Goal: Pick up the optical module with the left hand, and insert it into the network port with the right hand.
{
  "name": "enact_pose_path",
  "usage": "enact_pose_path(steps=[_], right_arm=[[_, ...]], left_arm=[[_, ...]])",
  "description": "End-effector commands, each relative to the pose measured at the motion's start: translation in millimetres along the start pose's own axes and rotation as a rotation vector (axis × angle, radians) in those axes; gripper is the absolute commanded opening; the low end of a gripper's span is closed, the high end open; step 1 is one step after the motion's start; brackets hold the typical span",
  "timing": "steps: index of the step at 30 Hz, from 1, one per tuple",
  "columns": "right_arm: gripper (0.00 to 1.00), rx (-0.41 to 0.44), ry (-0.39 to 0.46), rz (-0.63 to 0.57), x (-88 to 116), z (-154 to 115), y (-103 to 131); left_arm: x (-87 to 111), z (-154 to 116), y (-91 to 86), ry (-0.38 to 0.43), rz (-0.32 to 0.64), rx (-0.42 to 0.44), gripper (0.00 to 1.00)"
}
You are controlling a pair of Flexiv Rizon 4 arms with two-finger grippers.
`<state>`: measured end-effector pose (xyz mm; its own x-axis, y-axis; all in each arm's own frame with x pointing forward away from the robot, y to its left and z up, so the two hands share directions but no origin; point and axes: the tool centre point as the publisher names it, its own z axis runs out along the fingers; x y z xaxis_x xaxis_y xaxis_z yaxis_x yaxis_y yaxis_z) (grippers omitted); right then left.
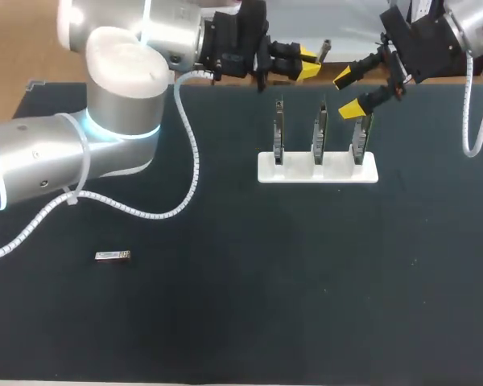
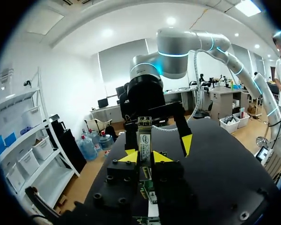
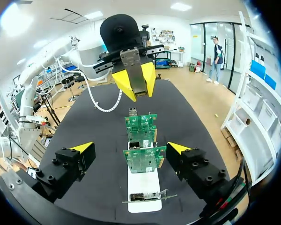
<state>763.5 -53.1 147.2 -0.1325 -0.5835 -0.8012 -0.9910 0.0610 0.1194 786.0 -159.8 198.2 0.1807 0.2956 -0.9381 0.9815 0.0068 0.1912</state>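
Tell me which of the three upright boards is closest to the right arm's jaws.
The rightmost board in the white holder: a yellow fingertip hangs just at its top.

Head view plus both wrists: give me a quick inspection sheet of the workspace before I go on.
Surface: dark table, nothing amiss seen.
Job's things: optical module in the left gripper; white holder carrying three upright circuit boards; second module lying loose on the table, on the left arm's side.
Clutter: nothing seen.
Grippers: left gripper shut on the optical module, beyond the boards; right gripper open, near the right-hand board.
Cables: white coiled cable loops from the left arm over the table; right arm's cable hangs clear of the boards.
Surroundings: nothing seen reaching over the table.
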Motion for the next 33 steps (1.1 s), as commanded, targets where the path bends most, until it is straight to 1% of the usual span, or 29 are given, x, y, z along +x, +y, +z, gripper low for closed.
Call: enact_pose_path(steps=[1,7,17,19,22,26,33], right_arm=[[1.0,0.003,0.0,-0.001,0.1,0.1,1.2],[1.0,0.003,0.0,-0.001,0.1,0.1,1.2],[1.0,0.003,0.0,-0.001,0.1,0.1,1.2],[1.0,0.003,0.0,-0.001,0.1,0.1,1.2],[1.0,0.003,0.0,-0.001,0.1,0.1,1.2],[1.0,0.003,0.0,-0.001,0.1,0.1,1.2],[1.0,0.003,0.0,-0.001,0.1,0.1,1.2]], left_arm=[[3.9,1.6,4.2,-0.03,0.003,0.021,0.0],[2.2,9.8,2.4,-0.053,0.008,0.052,0.0],[2.7,23.2,-3.9,-0.096,-0.02,0.081,0.0],[2.9,25.6,-5.8,-0.142,-0.057,0.091,0.0],[2.7,28.9,-9.6,-0.149,-0.054,0.093,0.0],[3.2,32.1,-12.4,-0.175,-0.074,0.091,0.0],[5.9,37.1,-19.1,-0.186,-0.079,0.089,0.0]])
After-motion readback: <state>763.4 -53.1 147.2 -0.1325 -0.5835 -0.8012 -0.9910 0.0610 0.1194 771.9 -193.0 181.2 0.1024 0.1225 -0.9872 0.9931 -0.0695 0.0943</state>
